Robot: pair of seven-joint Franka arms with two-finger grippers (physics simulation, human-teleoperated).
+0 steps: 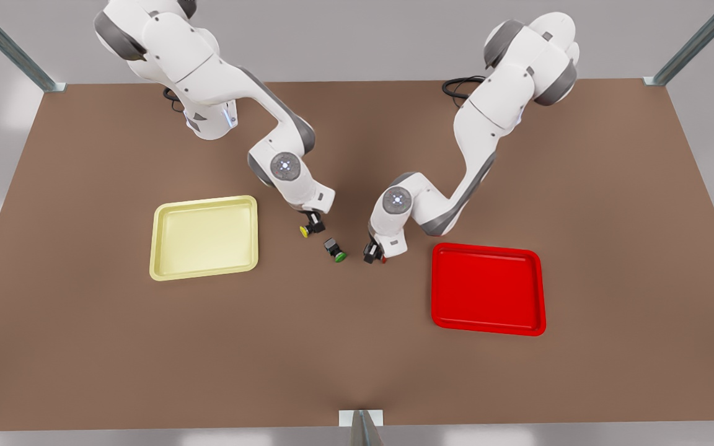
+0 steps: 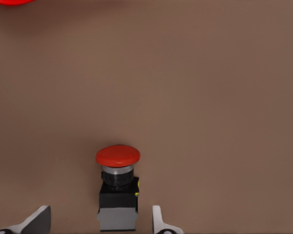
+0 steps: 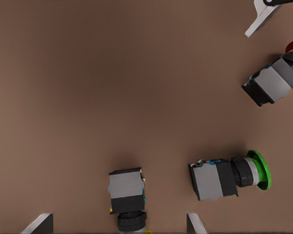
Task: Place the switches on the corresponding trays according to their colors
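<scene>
Grasp step: left gripper [image 2: 100, 222], jaws apart astride red-capped switch [image 2: 117, 187], red tray [image 1: 488, 288] at its 4 o'clock; right gripper [image 3: 118, 224], jaws apart astride yellow-capped switch [image 1: 310, 228], yellow tray [image 1: 204, 238] at 9 o'clock; closing comes next.

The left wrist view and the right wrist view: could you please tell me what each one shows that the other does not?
The left wrist view alone shows the red switch's whole cap, a sliver of the red tray, and the open left gripper straddling that switch.

The right wrist view alone shows the green switch on its side and the yellow switch between the open right gripper's fingers.

Both show the red switch and the brown table.
</scene>
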